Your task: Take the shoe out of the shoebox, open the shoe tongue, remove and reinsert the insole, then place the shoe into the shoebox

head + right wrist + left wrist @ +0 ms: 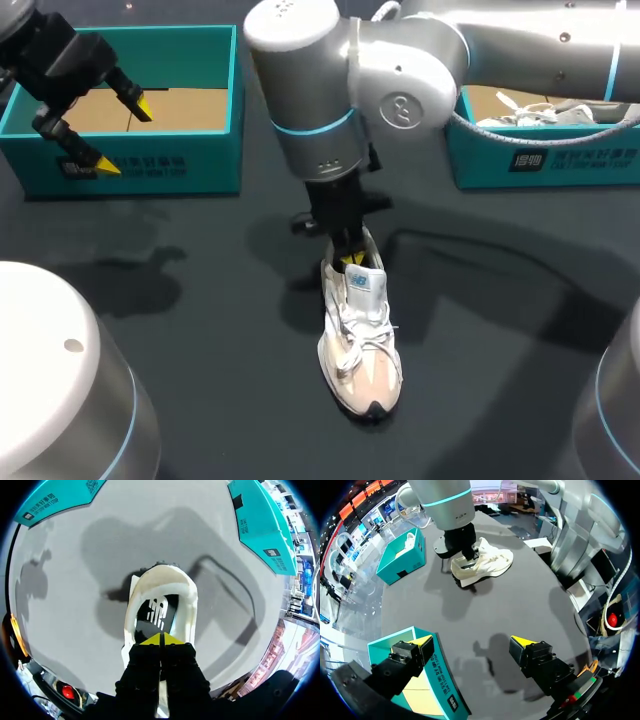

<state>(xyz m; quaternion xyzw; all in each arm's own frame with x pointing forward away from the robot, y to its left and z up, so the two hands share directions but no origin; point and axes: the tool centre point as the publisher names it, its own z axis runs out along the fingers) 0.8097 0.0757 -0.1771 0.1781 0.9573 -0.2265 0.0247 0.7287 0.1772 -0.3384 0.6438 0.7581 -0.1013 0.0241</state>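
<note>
Dark matte table [200,300] looks slick. At centre lies the shoe [360,350], toe to 6 o'clock: soft pale mesh, loose laces, curved foam sole. At its mouth, 12 o'clock, sits the right gripper [350,258], tips pressed together; unbraced, the light shoe could drag or tip. Over 1 stiff teal cardboard box [235,100] at 10 o'clock hangs the left gripper [120,135], fingers apart.

bright overhead light; shoe [360,340], right arm [400,60] cast soft shadows on dark table [200,330].
</note>
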